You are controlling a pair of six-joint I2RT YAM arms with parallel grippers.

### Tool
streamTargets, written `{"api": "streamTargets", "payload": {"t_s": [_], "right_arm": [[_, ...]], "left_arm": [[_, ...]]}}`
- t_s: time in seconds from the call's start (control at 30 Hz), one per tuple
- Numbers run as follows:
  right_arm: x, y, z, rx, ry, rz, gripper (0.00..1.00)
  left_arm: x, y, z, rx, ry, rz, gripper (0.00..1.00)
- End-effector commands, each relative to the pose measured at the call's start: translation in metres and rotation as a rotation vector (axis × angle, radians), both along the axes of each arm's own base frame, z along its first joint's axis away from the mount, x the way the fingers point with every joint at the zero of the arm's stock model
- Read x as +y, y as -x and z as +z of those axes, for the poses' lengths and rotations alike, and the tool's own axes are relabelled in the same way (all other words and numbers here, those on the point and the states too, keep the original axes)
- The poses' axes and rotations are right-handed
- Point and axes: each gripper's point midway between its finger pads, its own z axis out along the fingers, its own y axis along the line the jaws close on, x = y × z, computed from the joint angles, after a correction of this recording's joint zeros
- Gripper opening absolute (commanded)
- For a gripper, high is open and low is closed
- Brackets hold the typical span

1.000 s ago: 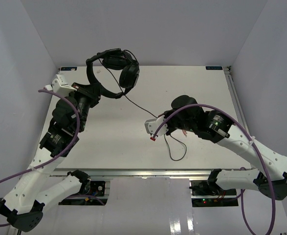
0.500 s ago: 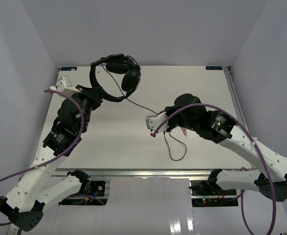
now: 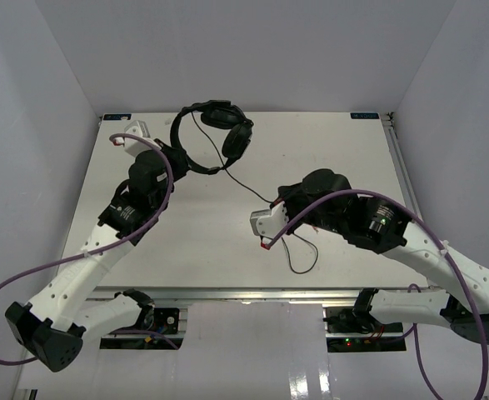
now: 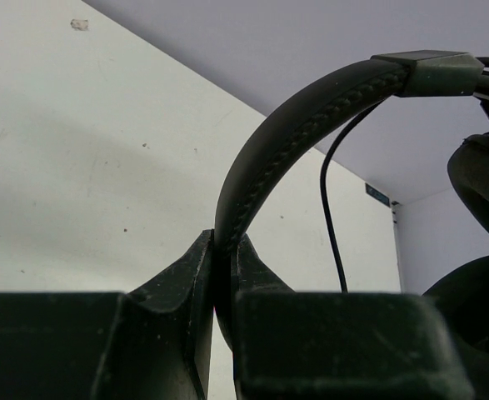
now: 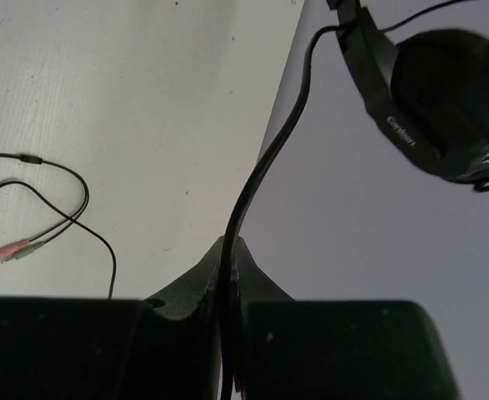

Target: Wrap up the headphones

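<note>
The black headphones (image 3: 216, 133) hang in the air over the table's back left. My left gripper (image 3: 192, 164) is shut on the thin headband (image 4: 311, 108), seen clamped between its fingers in the left wrist view (image 4: 225, 250). The two ear cups (image 3: 238, 140) hang to the right of it. The thin dark cord (image 3: 244, 183) runs from the headphones to my right gripper (image 3: 279, 202), which is shut on the cord (image 5: 269, 158). The loose end loops on the table (image 3: 302, 262), and its reddish and green plug tips (image 5: 11, 248) lie flat.
The white table (image 3: 202, 242) is walled at the back and on both sides, with a raised rail along its right edge (image 3: 391, 158). Thick purple robot cables (image 3: 127, 242) arch over both arms. An ear cup (image 5: 444, 100) hangs close ahead of my right gripper.
My left arm has swung the headphones to the right and turned them, headband still gripped. My right gripper has shifted slightly toward the near edge, still holding the cord.
</note>
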Motion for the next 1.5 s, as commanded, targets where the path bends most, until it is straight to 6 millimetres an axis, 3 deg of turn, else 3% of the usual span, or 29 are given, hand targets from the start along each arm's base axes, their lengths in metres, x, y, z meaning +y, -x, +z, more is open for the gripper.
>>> {"api": "streamTargets", "payload": {"t_s": [0.0,0.2,0.37,0.67,1.03,1.1,1.47], "right_arm": [[0.009,-0.008,0.017,-0.137,0.001,-0.001,0.08],[0.018,-0.024,0.043,-0.266,-0.040,-0.049,0.08],[0.020,-0.036,0.060,-0.401,-0.062,-0.079,0.10],[0.021,-0.048,0.067,-0.477,-0.090,-0.112,0.12],[0.019,-0.074,0.078,-0.417,-0.228,-0.156,0.17],[0.020,-0.079,0.087,-0.401,-0.268,-0.162,0.17],[0.031,-0.104,0.094,-0.313,-0.360,-0.172,0.17]], "left_arm": [[-0.004,-0.015,0.017,-0.036,-0.036,-0.003,0.00],[-0.013,-0.024,-0.018,0.042,-0.139,-0.054,0.00],[-0.038,-0.029,-0.053,0.128,-0.224,-0.194,0.00],[-0.069,-0.007,-0.100,0.220,-0.267,-0.438,0.00],[-0.086,0.028,-0.117,0.220,-0.285,-0.662,0.00],[-0.092,0.034,-0.121,0.225,-0.278,-0.710,0.00],[-0.102,0.055,-0.134,0.238,-0.267,-0.838,0.00]]}}
